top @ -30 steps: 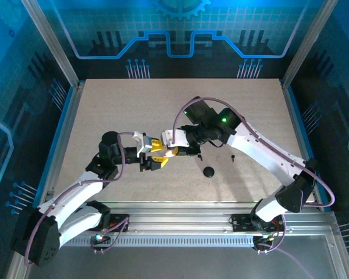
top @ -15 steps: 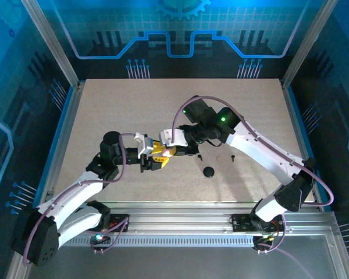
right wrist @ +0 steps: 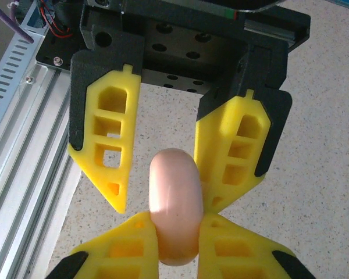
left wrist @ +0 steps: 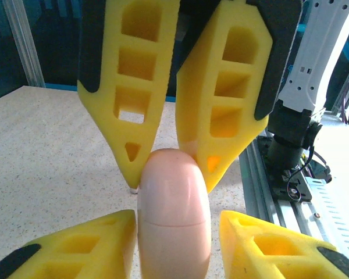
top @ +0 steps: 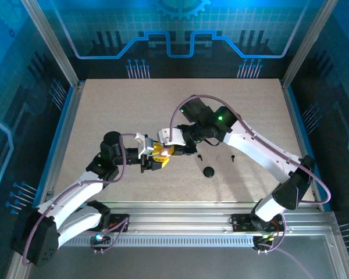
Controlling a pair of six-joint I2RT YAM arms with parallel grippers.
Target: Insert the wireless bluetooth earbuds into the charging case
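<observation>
a smooth, pale pink charging case (left wrist: 173, 197) with a thin seam sits clamped in the right jaws. the left jaws straddle it, slightly apart.

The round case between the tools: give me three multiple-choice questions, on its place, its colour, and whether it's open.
1. Where is the case? A) lying alone, untouched B) between the right tool and the left tool C) gripped by the left tool alone
2. Its colour? A) black B) blue C) pale pink
3. Its state? A) closed B) lid open C) split in halves
Answers: B, the right tool pinches it and the left straddles it; C, the shell is pale pink; A, just a thin seam shows.
</observation>
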